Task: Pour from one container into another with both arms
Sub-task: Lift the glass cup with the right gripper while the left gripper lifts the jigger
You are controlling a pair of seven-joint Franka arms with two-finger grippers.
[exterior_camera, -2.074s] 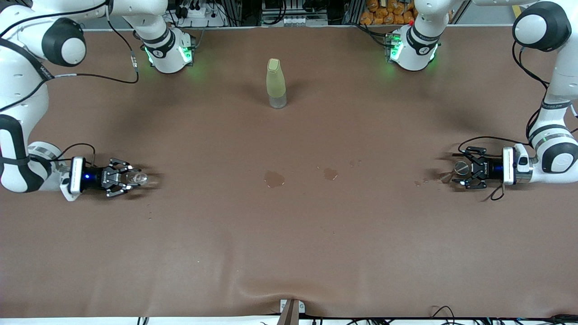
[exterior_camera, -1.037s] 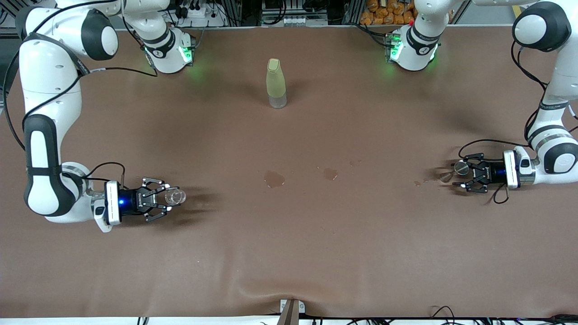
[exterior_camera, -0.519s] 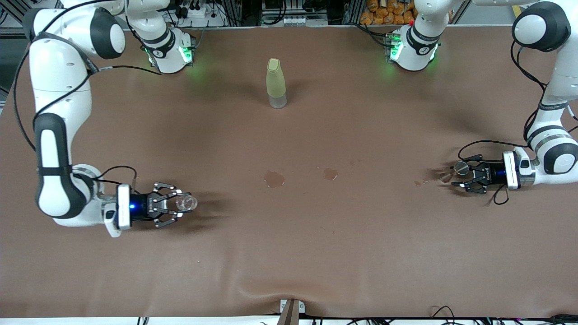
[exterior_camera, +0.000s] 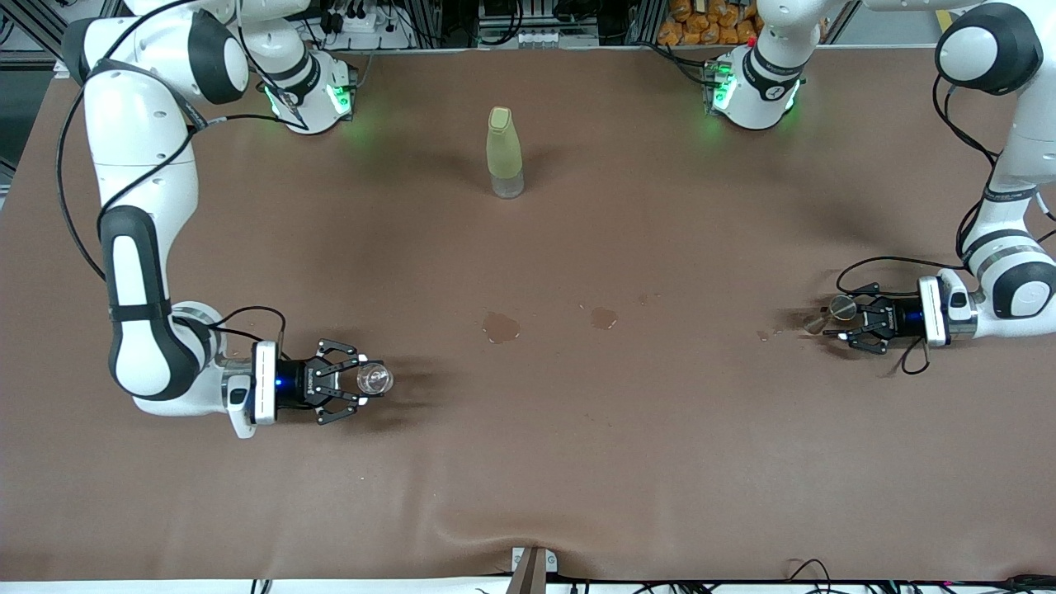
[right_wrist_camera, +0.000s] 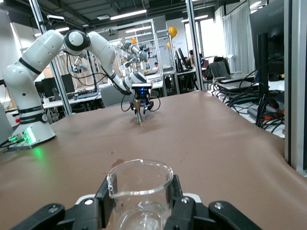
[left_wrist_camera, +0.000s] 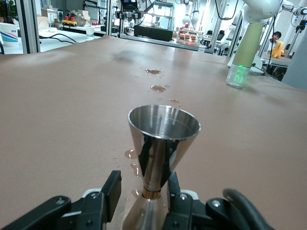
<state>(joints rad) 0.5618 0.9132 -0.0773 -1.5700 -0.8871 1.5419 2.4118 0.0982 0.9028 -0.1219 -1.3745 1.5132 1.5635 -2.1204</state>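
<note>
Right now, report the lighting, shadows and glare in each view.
Front view: even overhead light, soft shadows beside the right hand and bottle, green glow at the bases. Left wrist view: bright reflections on the steel jigger. Right wrist view: ceiling strip lights, glints on the glass beaker.

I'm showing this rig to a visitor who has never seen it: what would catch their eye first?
Probably the right claw, shut on a clear glass beaker over the right arm's end of the table. At the left arm's end, the left claw sits around a steel jigger standing on the cloth. A pale green bottle stands upright between the bases, with spill stains nearer the front camera.
</note>
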